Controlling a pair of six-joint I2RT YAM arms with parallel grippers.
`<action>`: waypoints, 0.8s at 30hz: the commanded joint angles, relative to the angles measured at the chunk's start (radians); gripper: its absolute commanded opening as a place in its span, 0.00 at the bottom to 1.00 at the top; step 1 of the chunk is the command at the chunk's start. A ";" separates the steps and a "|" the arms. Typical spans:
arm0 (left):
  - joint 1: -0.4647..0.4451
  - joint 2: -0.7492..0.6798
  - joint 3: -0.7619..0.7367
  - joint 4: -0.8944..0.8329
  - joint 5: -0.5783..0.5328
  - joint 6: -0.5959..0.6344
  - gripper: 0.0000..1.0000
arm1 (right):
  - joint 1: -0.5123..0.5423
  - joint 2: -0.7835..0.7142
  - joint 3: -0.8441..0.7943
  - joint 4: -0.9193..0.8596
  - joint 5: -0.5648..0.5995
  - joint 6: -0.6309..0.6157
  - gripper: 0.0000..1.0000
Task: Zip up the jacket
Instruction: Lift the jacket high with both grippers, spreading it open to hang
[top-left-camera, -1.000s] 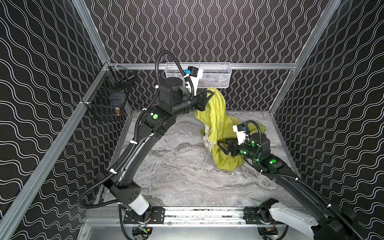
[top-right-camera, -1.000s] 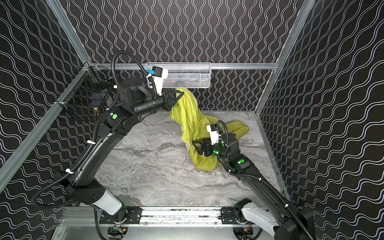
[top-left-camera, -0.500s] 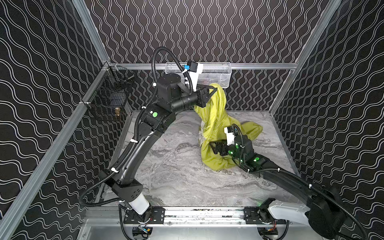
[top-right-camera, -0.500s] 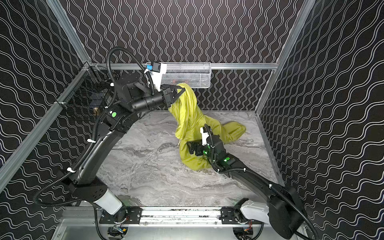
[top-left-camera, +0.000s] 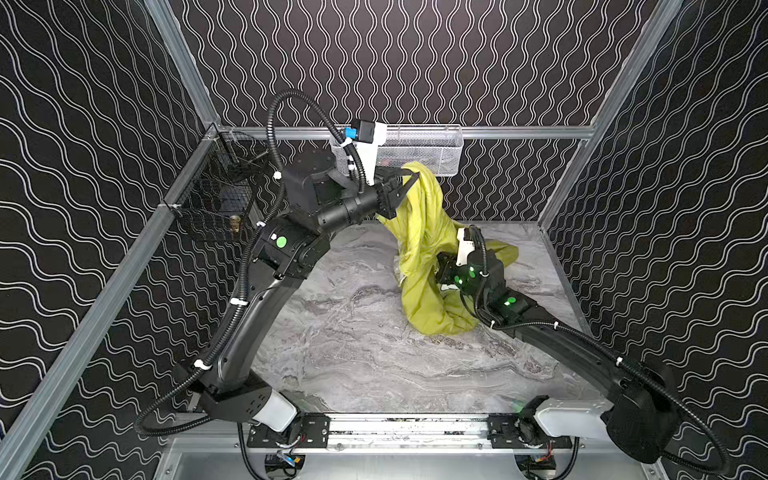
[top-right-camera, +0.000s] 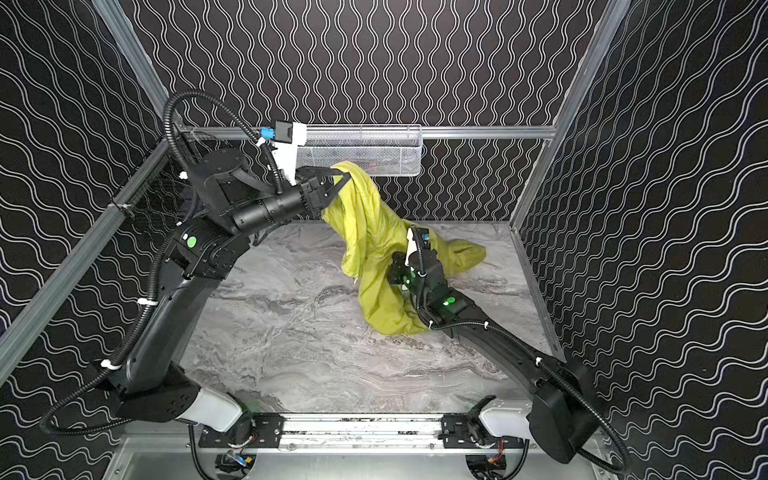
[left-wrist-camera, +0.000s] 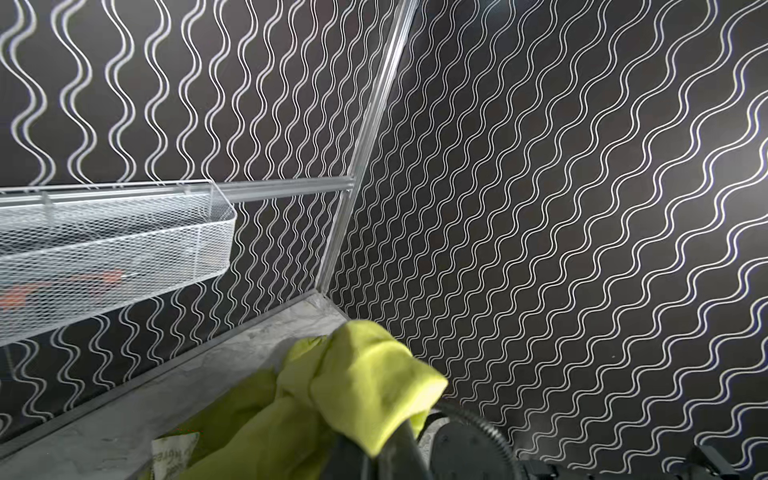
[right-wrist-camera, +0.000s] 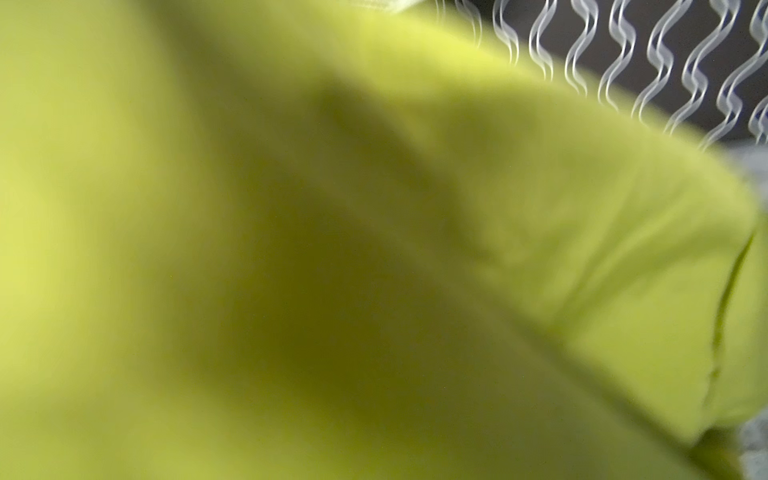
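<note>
- The grey marbled bench (top-left-camera: 353, 332) carries the garment's lower folds.
- The yellow-green thin fabric jacket (top-left-camera: 424, 237) hangs bunched, its bottom heaped right of centre on the bench.
- The white wire-mesh basket (top-left-camera: 419, 149) sits on the back wall.
- The left end effector (top-left-camera: 409, 183) is clamped on the jacket's top, raised just in front of the basket.
- The right end effector (top-left-camera: 441, 266) is closed and buried in fabric — whether it pinches cloth cannot be told.
</note>
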 joint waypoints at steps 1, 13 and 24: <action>0.001 -0.009 0.016 0.022 -0.017 0.050 0.00 | -0.007 -0.030 0.066 -0.031 0.023 -0.085 0.00; 0.001 -0.035 0.081 0.007 -0.036 0.118 0.00 | -0.109 -0.069 0.288 -0.188 -0.126 -0.132 0.00; 0.001 -0.100 0.083 0.089 -0.093 0.168 0.00 | -0.179 -0.127 0.474 -0.287 -0.447 -0.156 0.00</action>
